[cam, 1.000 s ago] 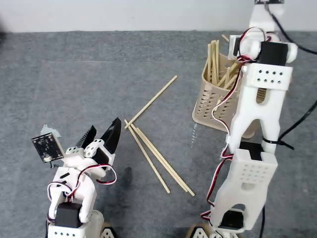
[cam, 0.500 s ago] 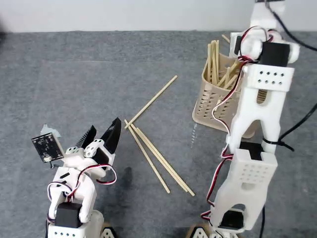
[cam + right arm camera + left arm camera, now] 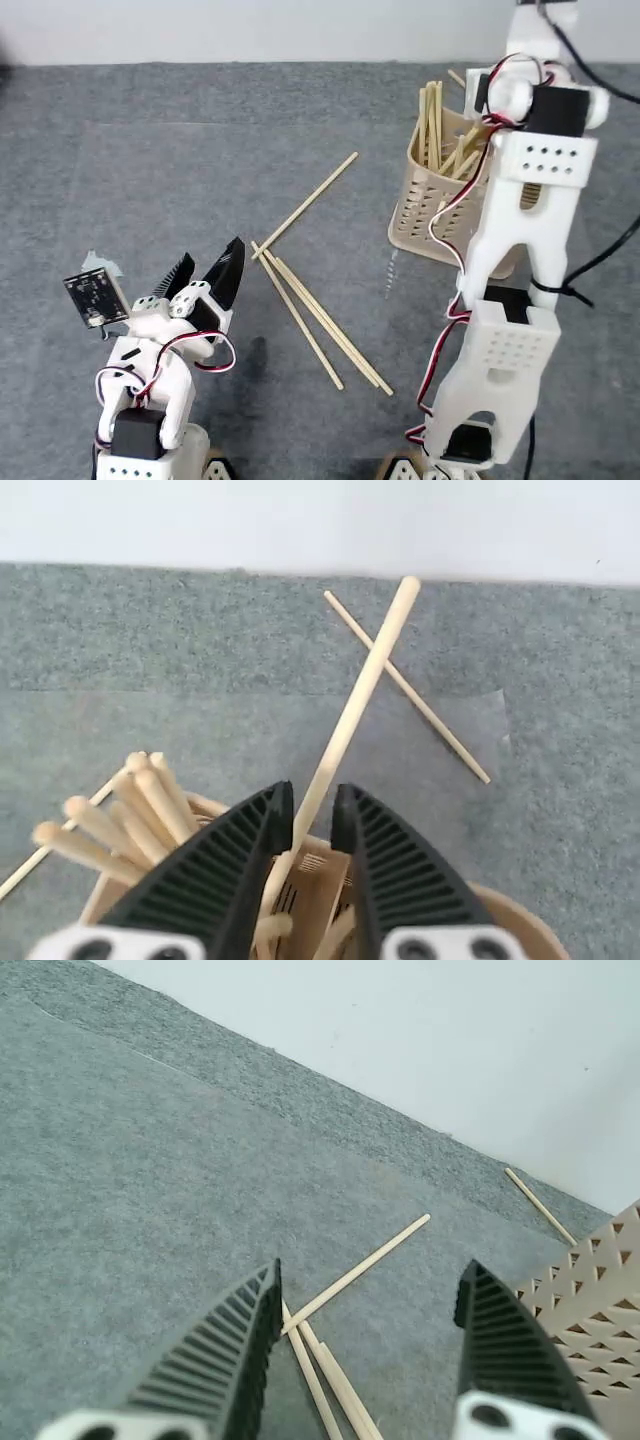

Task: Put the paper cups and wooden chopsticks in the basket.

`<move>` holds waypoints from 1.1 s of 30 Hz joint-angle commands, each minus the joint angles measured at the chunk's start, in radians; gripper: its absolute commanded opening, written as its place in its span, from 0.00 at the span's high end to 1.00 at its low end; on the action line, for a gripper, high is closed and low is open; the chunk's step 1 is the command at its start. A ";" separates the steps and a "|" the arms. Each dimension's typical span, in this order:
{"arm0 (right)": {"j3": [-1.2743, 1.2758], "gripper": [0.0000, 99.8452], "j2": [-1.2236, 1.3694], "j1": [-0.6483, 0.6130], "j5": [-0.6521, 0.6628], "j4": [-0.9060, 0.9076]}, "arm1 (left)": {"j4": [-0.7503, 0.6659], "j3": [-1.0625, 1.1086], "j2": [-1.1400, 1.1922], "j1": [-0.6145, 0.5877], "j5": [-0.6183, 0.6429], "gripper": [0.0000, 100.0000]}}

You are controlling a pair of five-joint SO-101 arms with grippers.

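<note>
A beige lattice basket [image 3: 425, 205] stands at the back right with several wooden chopsticks [image 3: 433, 120] upright in it. My right gripper [image 3: 312, 790] hangs just above the basket [image 3: 310, 880], part open around a single chopstick [image 3: 365, 680] that points up and away between its jaws. Loose chopsticks lie mid-mat: one slanted [image 3: 305, 205] and a bundle [image 3: 320, 320] nearer the front. My left gripper [image 3: 210, 268] sits low at the front left, open and holding nothing. From its wrist view, the left gripper [image 3: 372, 1268] faces the slanted chopstick [image 3: 360, 1270] and the basket [image 3: 600, 1280].
Another chopstick [image 3: 410, 690] lies on the grey mat behind the basket, near the white wall [image 3: 250, 30]. The right arm's white body [image 3: 520, 250] covers the basket's right side. Open mat stretches across the left and back left.
The right arm has shifted very slightly to the right over the basket. The left arm and the loose chopsticks have kept still.
</note>
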 commanded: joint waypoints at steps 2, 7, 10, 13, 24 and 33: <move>-0.183 0.96 -0.059 0.016 0.008 0.033 | -0.025 -0.004 -0.015 -0.002 -0.014 0.73; -0.419 0.96 -0.059 0.067 0.009 0.077 | -0.025 -0.004 -0.015 -0.002 -0.014 0.73; -0.393 0.96 -0.084 0.094 0.040 0.122 | -0.025 -0.004 -0.015 -0.002 -0.014 0.73; -0.364 0.96 -0.090 0.127 0.044 0.156 | -0.025 -0.004 -0.015 -0.002 -0.014 0.73; -0.110 0.90 -0.087 0.088 0.002 0.018 | -0.025 -0.002 -0.015 -0.002 -0.014 0.73; 0.048 0.89 -0.087 0.041 -0.034 -0.137 | -0.092 0.038 -0.015 -0.002 -0.015 0.73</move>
